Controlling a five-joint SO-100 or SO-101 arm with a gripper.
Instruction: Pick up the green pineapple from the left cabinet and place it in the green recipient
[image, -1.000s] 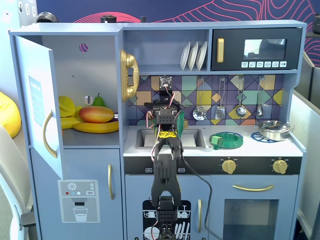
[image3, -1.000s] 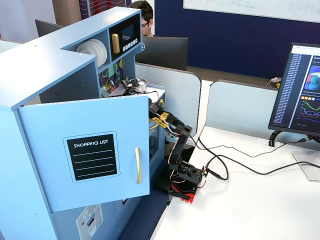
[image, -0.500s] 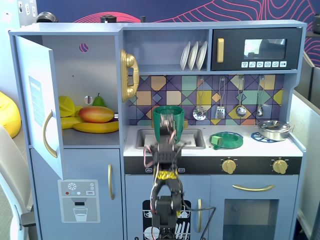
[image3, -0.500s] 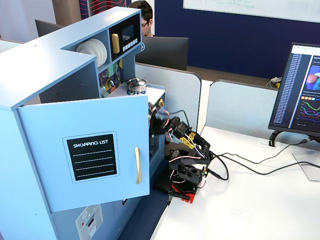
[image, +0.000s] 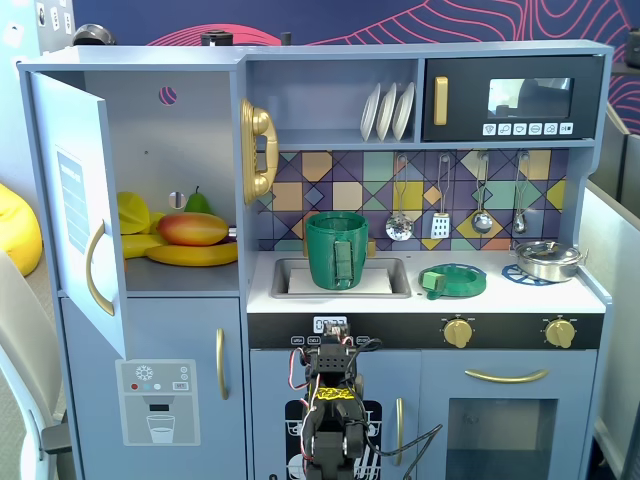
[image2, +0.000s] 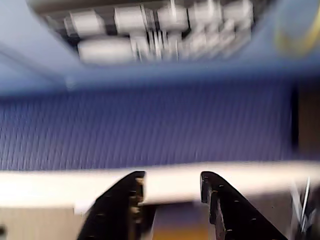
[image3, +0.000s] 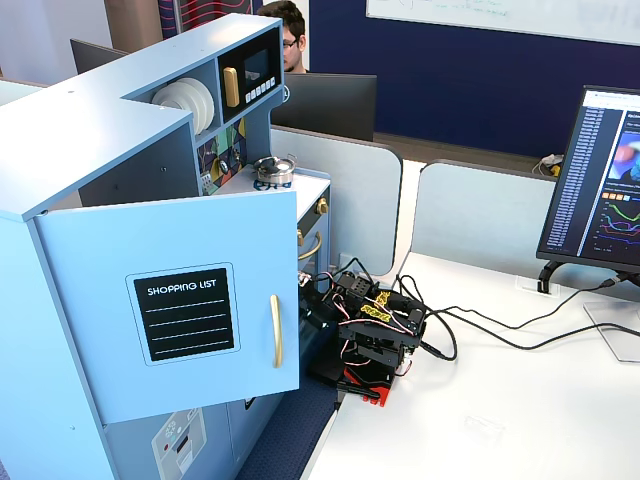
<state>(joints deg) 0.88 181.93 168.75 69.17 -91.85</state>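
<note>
The left cabinet (image: 190, 110) stands open, its door (image: 80, 220) swung out to the left. On its shelf lie a mango (image: 192, 229), bananas (image: 190, 255) and a green pear (image: 197, 202) with a dark stem. The green pineapple is hidden from view. The tall dark-green recipient (image: 336, 250) stands in the sink. My arm (image: 330, 410) sits folded low in front of the kitchen, also in a fixed view (image3: 372, 330) from the side. In the wrist view my gripper (image2: 172, 184) is open and empty, facing blurred blue panels.
A low flat green dish (image: 453, 280) and a steel pan (image: 548, 259) sit on the counter right of the sink. The open door (image3: 180, 310) with its shopping-list label juts out beside my arm. Cables (image3: 470, 325) trail over the white desk; a monitor (image3: 600, 180) stands far right.
</note>
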